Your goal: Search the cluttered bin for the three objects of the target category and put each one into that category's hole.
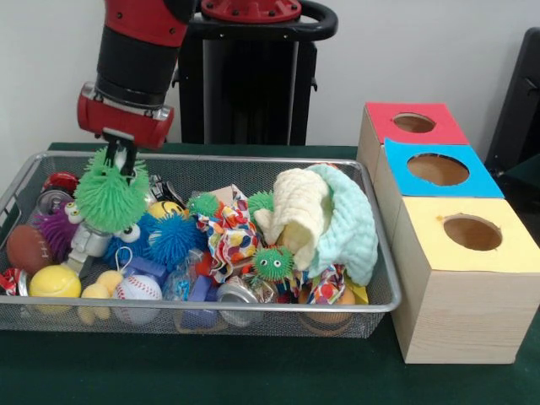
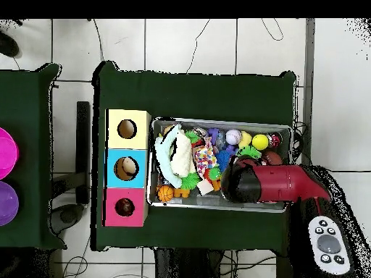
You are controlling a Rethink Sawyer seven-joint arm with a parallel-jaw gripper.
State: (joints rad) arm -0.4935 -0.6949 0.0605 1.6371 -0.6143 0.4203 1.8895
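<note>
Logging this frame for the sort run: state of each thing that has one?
gripper: shut on green spiky toy, lifted above the bin.
green spiky toy: held, hanging over the bin's end.
wire bin: full of clutter.
red hole: nothing seen inside.
blue hole: a pale object shows inside.
yellow hole: nothing seen inside.
cloths: heaped on the other toys.

Front view sits low and close across the table, facing the arm point(image 1: 139, 59); wire bin point(image 1: 384, 299) fills the frame, boxes point(image 1: 456, 253) out at three o'clock. Overhead view hangs high, looking straight down, catching the whole green table point(image 2: 196, 90) and floor tiles; there the boxes point(image 2: 128, 168) sit at nine o'clock of the bin point(image 2: 221, 121). Both share bin, boxes, arm point(image 2: 272, 183).
</note>
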